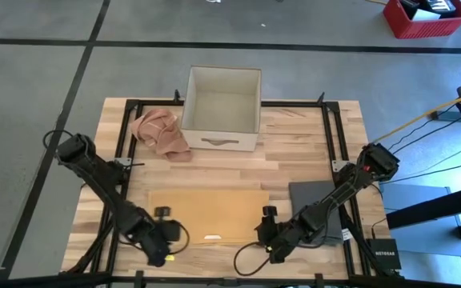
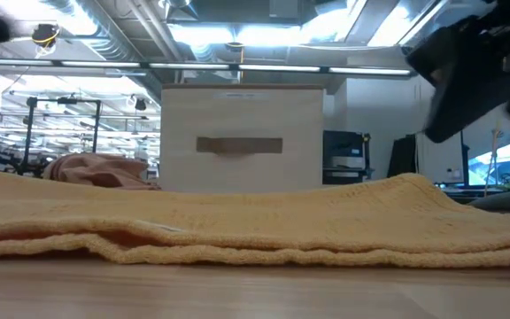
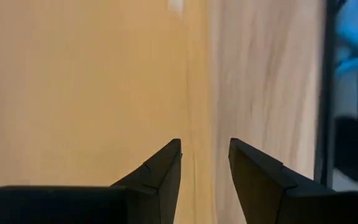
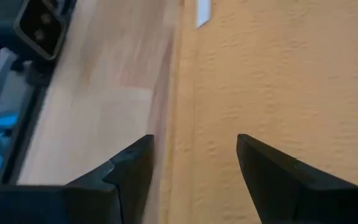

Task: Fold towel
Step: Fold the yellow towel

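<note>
Left gripper (image 3: 204, 163) part open, empty; yellow towel (image 1: 208, 214) folded flat just ahead, its near edge under the tips. Right gripper (image 4: 194, 163) part open, empty, same edge.

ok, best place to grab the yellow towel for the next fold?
The two near corners of the yellow towel, coming in from its short sides. It lies flat, with the left pincer and right pincer open at those edges.

Both arms reach low toward the table's near edge. Left gripper (image 1: 165, 237) fingers (image 3: 160, 174) parted, nothing between. Right gripper (image 1: 267, 232) fingers (image 4: 129, 171) spread wider, also empty.
</note>
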You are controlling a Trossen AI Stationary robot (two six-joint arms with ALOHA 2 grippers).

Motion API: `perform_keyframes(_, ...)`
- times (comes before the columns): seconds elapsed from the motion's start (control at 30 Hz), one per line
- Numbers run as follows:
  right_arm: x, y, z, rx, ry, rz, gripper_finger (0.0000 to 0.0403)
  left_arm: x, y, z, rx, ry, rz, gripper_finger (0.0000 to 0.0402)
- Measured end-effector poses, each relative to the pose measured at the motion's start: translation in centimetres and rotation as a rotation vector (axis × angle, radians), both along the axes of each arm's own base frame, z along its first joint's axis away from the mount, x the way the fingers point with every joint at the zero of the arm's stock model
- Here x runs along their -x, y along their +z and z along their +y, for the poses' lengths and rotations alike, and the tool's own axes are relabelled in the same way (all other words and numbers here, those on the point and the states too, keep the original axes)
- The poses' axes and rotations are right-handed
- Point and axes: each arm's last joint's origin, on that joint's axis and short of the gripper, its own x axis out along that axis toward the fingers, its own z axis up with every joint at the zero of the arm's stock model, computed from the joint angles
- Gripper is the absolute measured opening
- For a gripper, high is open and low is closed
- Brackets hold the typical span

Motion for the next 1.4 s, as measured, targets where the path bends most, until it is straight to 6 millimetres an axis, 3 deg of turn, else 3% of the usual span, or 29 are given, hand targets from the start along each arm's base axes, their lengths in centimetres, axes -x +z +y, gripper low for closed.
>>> perform_keyframes(0.1,-0.1,-0.2,-0.1,0.033,-0.027,-0.018,0.0232,1.8,-1.6,-0.3,-0.015,0.067,0.092,0.0127)
perform_keyframes(0.27,-0.4,-0.8,-0.2,0.086,-0.066,-0.042,0.0232,2.9,-3.2,-1.5,-0.012,0.102,0.112,0.0127)
perform_keyframes(0.5,-0.7,-1.8,-0.4,0.103,-0.072,-0.014,0.0232,2.9,-5.4,-2.2,-0.070,0.070,0.158,0.0127)
perform_keyframes(0.77,-0.8,-1.8,-0.4,0.102,-0.075,-0.016,0.0232,2.4,-6.5,-2.7,-0.021,0.029,0.218,0.0127)
perform_keyframes(1.03,-0.6,-1.9,-0.2,0.035,-0.023,0.045,0.0232,2.7,-7.3,-1.9,-0.043,0.094,0.244,0.0126)
perform_keyframes(1.4,-0.1,-3.7,0.0,-0.008,0.066,0.206,0.0232,2.9,-7.9,-1.4,-0.058,0.109,0.263,0.0042)
